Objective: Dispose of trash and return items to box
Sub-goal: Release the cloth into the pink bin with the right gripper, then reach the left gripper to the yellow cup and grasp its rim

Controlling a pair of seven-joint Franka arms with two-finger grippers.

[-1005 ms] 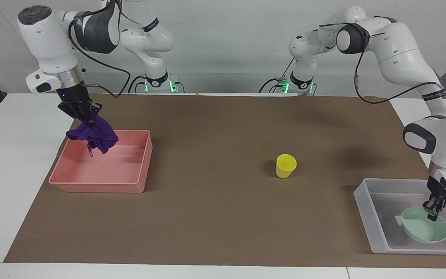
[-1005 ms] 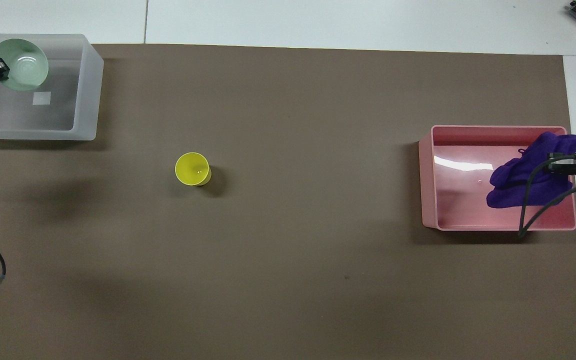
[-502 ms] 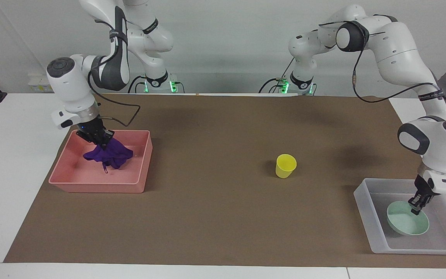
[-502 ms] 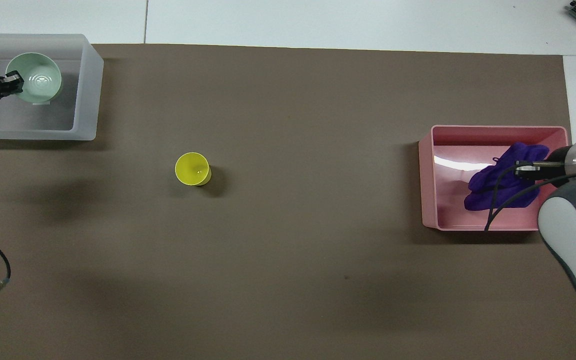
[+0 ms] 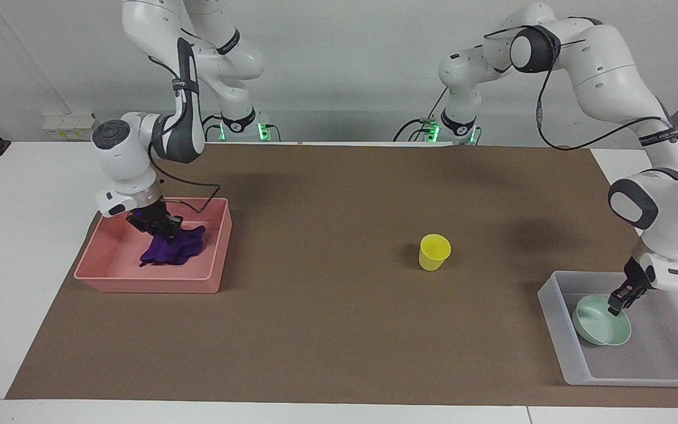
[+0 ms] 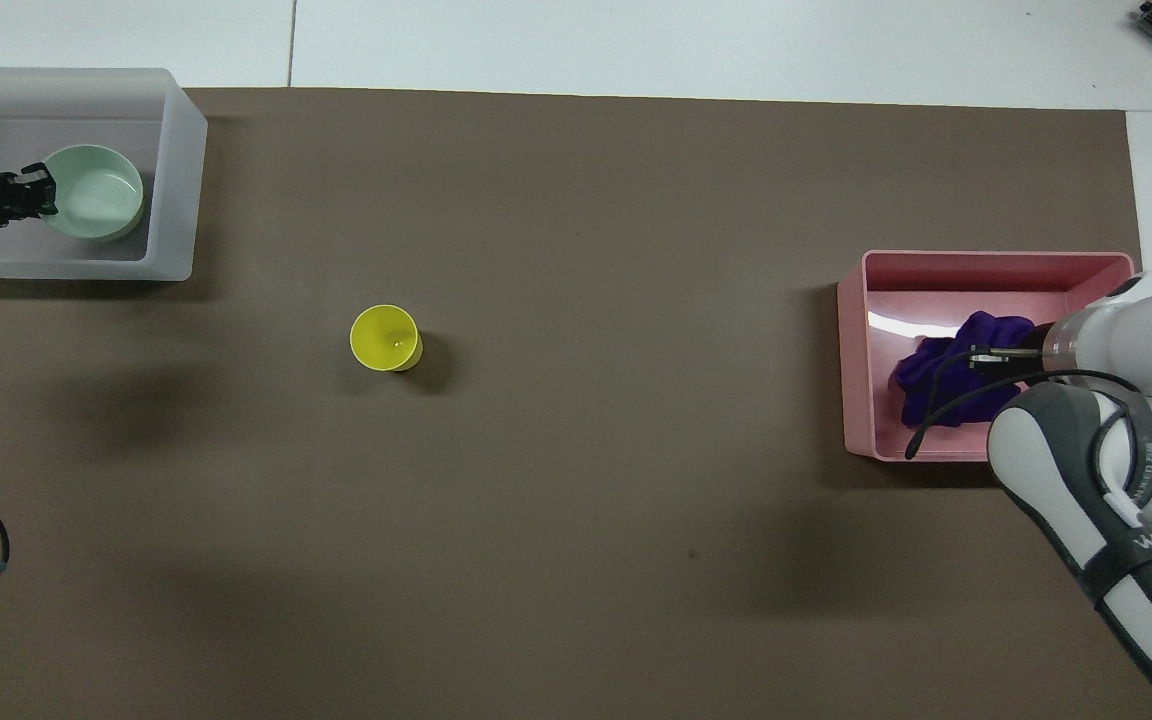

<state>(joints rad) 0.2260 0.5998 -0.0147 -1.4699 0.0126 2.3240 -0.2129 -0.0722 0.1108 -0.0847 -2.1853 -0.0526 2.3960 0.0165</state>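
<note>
In the facing view, the right gripper (image 5: pixel 165 231) is low inside the pink bin (image 5: pixel 219 235), at nine o'clock of the brown mat (image 5: pixel 327 306); its fingers are opening over the purple cloth (image 5: pixel 175 249), which lies bunched on the bin floor; the yellow cup (image 5: pixel 434 252) stands upright and alone on the mat, toward three o'clock from the middle; the left gripper (image 5: pixel 620 301) pinches the rim of the mint-green bowl (image 5: pixel 601 327) inside the translucent box (image 5: pixel 557 318), at about four o'clock. In the overhead view, the box (image 6: pixel 176 190) is at ten o'clock with the bowl (image 6: pixel 96 192) in it, the left gripper (image 6: pixel 36 190) at its rim; the cup (image 6: pixel 385 338) is nearer to the robots than the box; the cloth (image 6: pixel 941 382) is in the bin (image 6: pixel 851 350) at three o'clock, under the right gripper (image 6: pixel 981 356).
</note>
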